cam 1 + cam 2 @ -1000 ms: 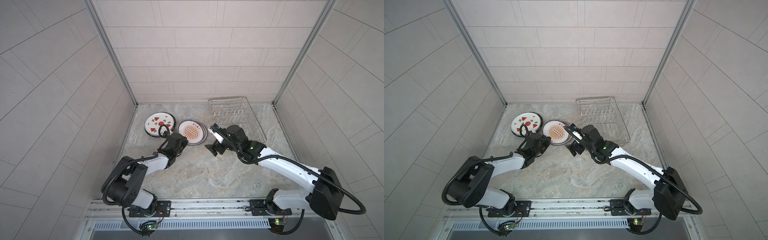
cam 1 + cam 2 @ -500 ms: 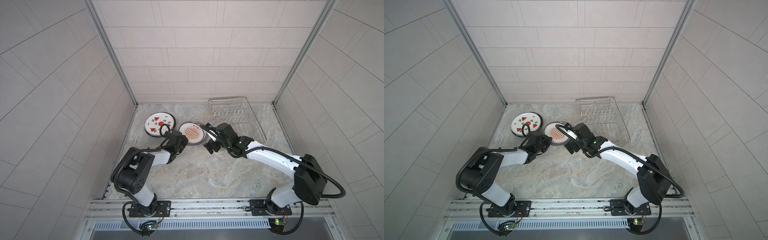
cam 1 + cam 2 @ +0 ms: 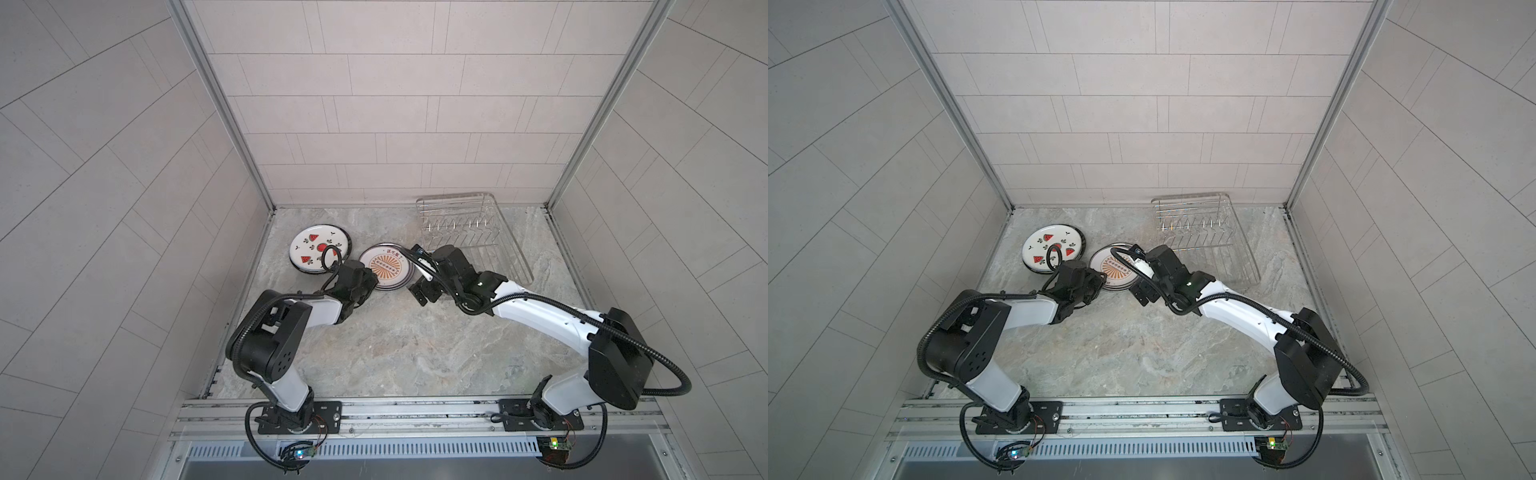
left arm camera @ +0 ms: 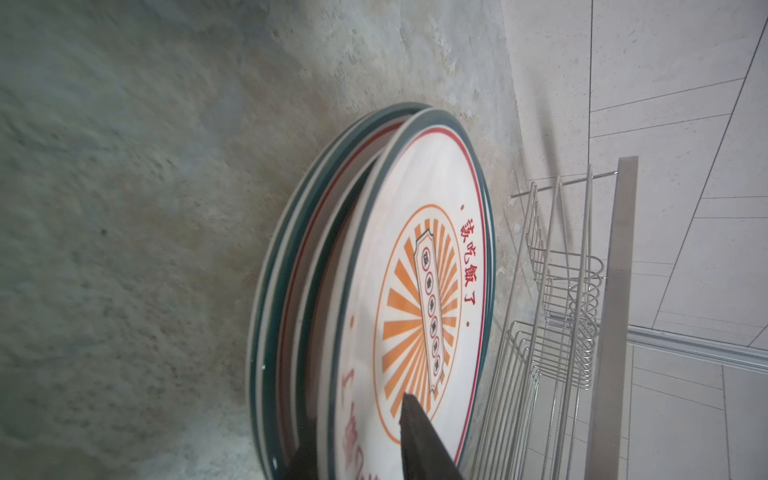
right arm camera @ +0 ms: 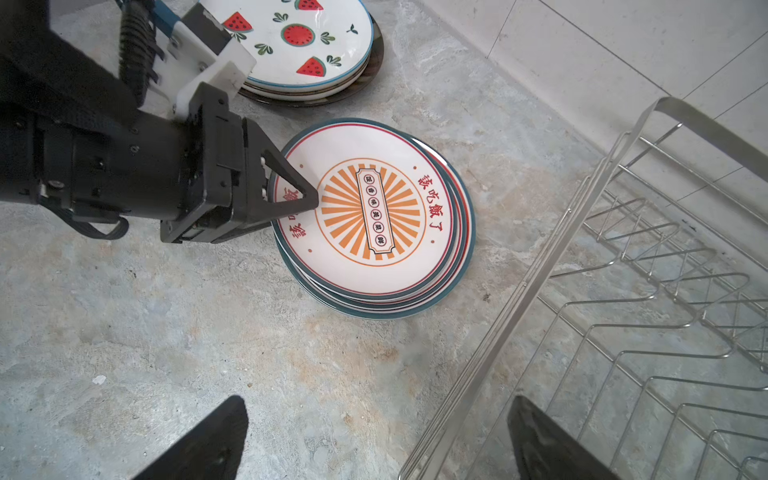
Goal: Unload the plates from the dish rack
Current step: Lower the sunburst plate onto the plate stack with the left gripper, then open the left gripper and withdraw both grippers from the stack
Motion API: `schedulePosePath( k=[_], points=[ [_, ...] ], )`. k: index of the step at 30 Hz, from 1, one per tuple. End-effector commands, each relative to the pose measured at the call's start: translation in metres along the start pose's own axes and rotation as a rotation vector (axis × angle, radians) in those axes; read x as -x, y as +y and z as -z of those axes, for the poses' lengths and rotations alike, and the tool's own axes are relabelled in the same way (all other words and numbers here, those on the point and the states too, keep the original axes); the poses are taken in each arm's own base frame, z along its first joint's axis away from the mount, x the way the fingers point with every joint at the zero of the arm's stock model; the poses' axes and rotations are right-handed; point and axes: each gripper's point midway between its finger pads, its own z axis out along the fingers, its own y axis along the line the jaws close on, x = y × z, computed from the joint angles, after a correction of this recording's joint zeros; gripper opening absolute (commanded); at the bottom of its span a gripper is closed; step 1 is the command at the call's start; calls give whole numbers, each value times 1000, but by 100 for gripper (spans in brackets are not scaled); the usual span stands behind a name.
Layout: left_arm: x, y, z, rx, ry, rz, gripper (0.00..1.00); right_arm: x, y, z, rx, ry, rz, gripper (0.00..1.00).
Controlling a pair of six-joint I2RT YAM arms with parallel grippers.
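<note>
The left end effector [image 5: 297, 212] — clamped on the sunburst plate's [image 5: 374, 208] near-left rim a second ago — has begun parting its jaws. The left elbow housing [image 3: 270, 332] and right elbow housing [image 3: 619, 365] have swung inward.

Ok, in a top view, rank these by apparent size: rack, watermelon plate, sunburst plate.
1. rack, clearly the largest.
2. watermelon plate and sunburst plate: they look alike, and the sunburst plate's edge is partly covered, so I won't rank them.

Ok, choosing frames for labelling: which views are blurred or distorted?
Left wrist view: marble floor smeared, sunburst plate readable; right wrist view: sharp, dish rack wires crisp; both top views: sharp, wall tile lines bow toward the edges.
</note>
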Motion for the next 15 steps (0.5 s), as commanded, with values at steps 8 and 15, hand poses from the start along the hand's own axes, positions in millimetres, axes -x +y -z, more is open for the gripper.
schedulePosePath(
  k=[8, 15],
  points=[
    [10, 7, 13, 74, -86, -77, 43, 5, -5, -5, -35, 5, 9, 100],
    [8, 8, 15, 93, -93, -105, 47, 3, -8, -3, -53, 11, 11, 100]
  ],
)
